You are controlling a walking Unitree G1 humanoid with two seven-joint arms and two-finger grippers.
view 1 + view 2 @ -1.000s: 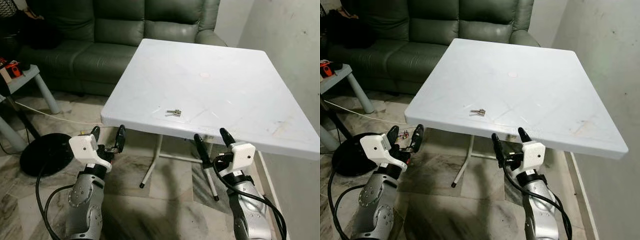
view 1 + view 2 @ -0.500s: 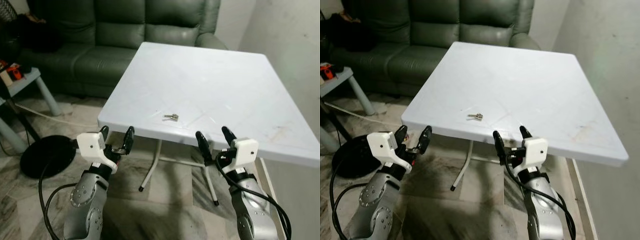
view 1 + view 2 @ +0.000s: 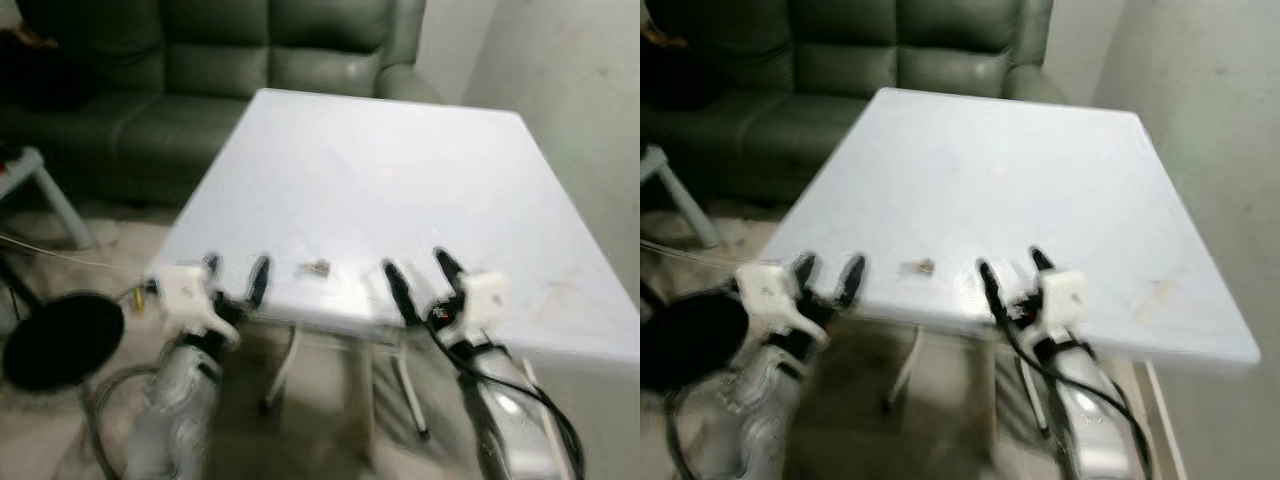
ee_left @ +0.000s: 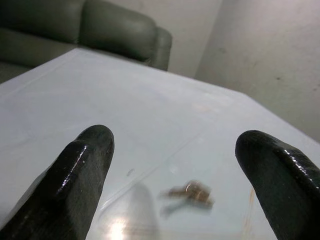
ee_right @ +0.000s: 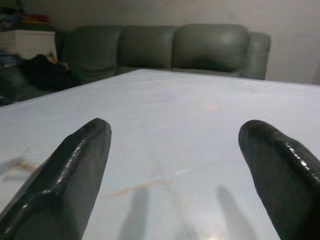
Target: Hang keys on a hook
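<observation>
The keys are lying flat on the white bench, near its front edge, and nothing is touching them. The head views are blurred. The left end effector is hovering at the front edge of the bench, just to the left of the keys, with its two black fingers spread wide and holding nothing. In the left wrist view the keys are showing between these fingers, a little ahead of them. The right end effector is hovering at the same edge, to the right of the keys, also spread and empty. A dark green sofa is standing behind the bench.
</observation>
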